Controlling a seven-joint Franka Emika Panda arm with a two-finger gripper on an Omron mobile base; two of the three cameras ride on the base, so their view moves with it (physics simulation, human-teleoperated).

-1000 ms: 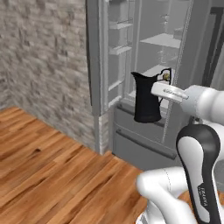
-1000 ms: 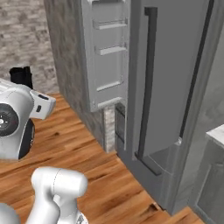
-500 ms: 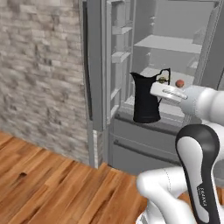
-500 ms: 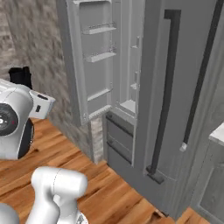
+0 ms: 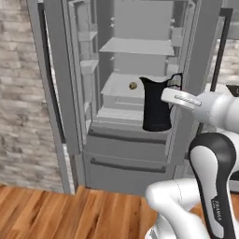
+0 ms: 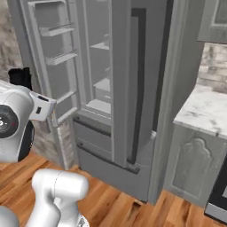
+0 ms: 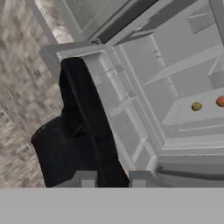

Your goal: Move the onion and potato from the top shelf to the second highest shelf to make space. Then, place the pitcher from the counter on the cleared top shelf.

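Observation:
The black pitcher [image 5: 156, 105] hangs in the air in front of the open fridge, and my gripper [image 5: 176, 84] is shut on its loop handle. In the hand view the pitcher [image 7: 65, 144] fills the left, its handle running down between my gripper's [image 7: 111, 177] tips. The potato [image 5: 133, 86] lies on the second highest shelf [image 5: 115, 84]. The hand view shows the potato [image 7: 196, 106] and the onion [image 7: 221, 101] side by side on that shelf. Above it, the top shelf [image 5: 137, 46] is bare. The counter [image 6: 204, 108] lies right of the fridge.
The fridge's left door [image 5: 86, 70] stands open with bins on its inside; the right door [image 6: 137, 80] blocks that side. Drawer fronts [image 5: 126, 163] sit below the shelves. A stone wall [image 5: 18, 93] is at left, a black stovetop [image 6: 219, 195] at far right.
The whole picture has shifted: the base has moved, so the open fridge now faces me squarely. The pitcher stays in my shut gripper, held the same way.

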